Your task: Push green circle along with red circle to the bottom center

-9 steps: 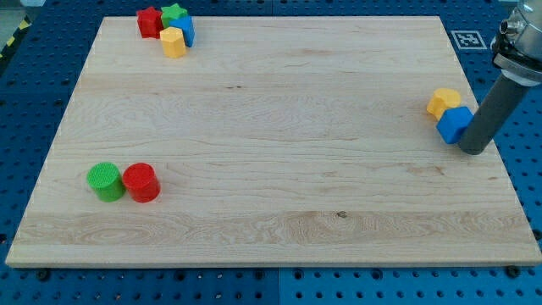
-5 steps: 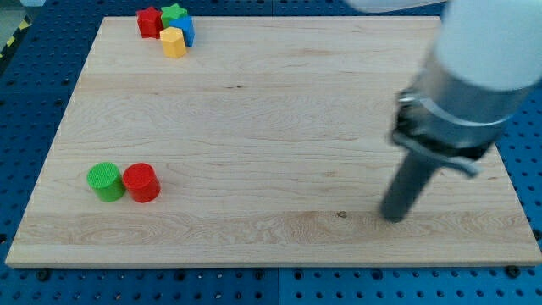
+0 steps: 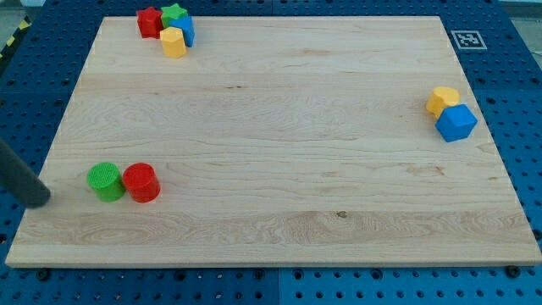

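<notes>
The green circle [image 3: 105, 181] sits on the wooden board [image 3: 279, 127] at the view's lower left. The red circle [image 3: 141, 182] touches its right side. My tip [image 3: 38, 200] is moving near the board's left edge, a short way left of the green circle and slightly lower, not touching it. The dark rod runs up and out of the view's left side.
At the view's top left, a red block [image 3: 150, 21], a green block [image 3: 174, 13], a blue block [image 3: 186, 30] and a yellow block [image 3: 173, 41] form a cluster. At the right edge, a yellow block [image 3: 443, 100] touches a blue block [image 3: 456, 123].
My tip swept from the right edge beside the blue block, across the lower board, to the left edge beside the green circle. No block has moved.
</notes>
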Robot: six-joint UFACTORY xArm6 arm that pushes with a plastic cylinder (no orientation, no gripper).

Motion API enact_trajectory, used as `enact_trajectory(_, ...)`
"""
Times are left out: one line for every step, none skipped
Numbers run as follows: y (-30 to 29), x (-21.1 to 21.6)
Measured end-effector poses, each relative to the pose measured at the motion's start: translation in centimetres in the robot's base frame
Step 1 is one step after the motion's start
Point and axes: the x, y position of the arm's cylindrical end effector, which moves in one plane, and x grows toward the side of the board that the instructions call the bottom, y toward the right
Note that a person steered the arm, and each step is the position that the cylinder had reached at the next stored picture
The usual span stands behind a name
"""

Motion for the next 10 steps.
enact_trajectory(0.5, -1.3)
enact_trajectory(2.9, -1.1)
enact_trajectory(5.7, -0.4)
enact_trajectory(7.4, -0.2)
enact_trajectory(8.4, -0.2)
enact_trajectory(9.9, -0.2)
enact_trajectory(12.3, -0.2)
enact_trajectory(15.3, -0.2)
enact_trajectory(18.6, -0.2)
enact_trajectory(22.1, -0.2)
